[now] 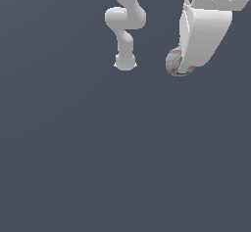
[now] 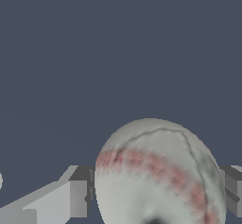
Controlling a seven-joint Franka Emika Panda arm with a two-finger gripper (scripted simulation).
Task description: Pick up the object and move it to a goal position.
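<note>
Clamping the ball (image 2: 156,176) between them, the fingers (image 2: 78,197) hang amid open grey space.

A: What sort of place is this?

B: A simulated scene, no real room. Flat slate-blue backdrop (image 1: 73,152) everywhere, without walls or furniture.

A: What else shows it?

B: The smooth, white rendered robot arm (image 1: 125,25).
</note>
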